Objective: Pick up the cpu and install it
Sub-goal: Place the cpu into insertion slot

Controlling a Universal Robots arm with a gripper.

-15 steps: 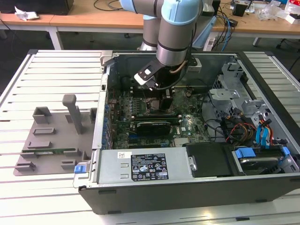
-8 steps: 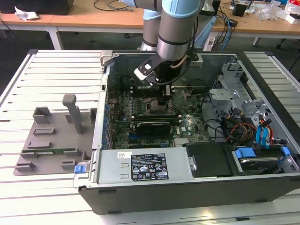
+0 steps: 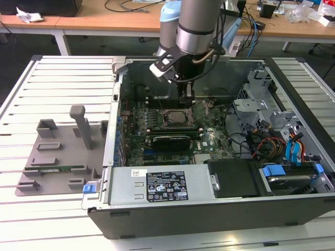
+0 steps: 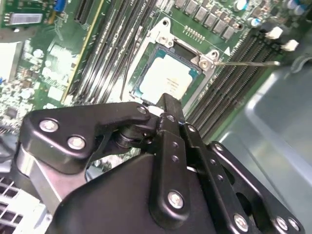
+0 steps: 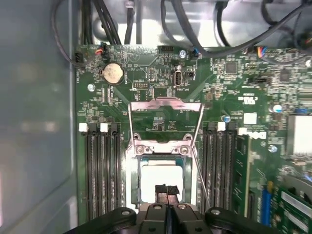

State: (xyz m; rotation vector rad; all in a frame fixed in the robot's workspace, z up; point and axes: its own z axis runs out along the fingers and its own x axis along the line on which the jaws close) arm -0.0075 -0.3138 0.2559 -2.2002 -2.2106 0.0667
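Cpu in the exterior view is the pale patch in the socket, down on the board inside the open case. The arm drops in from above. The gripper hangs low over the board, just toward the exterior view's right of the socket and close to the cpu. Can't judge the fingers from this angle. A grey fixture lies on the table, just to the exterior view's left of the case.

Second wrist view: the cpu lies flat and square in the socket frame, silver top up. The gripper has its black fingers pressed together with nothing clamped between them. The tips sit right over the near edge of the cpu. Whether they actually touch the lid, I can't tell. The thin lever sticks out past the socket corner.

First wrist view: same story. The cpu is seated in the socket and the load plate is flipped up and open beyond it. The gripper tips are closed, with only a hairline seam between them, and they overlap the cpu's pale top. RAM slots run along both sides.
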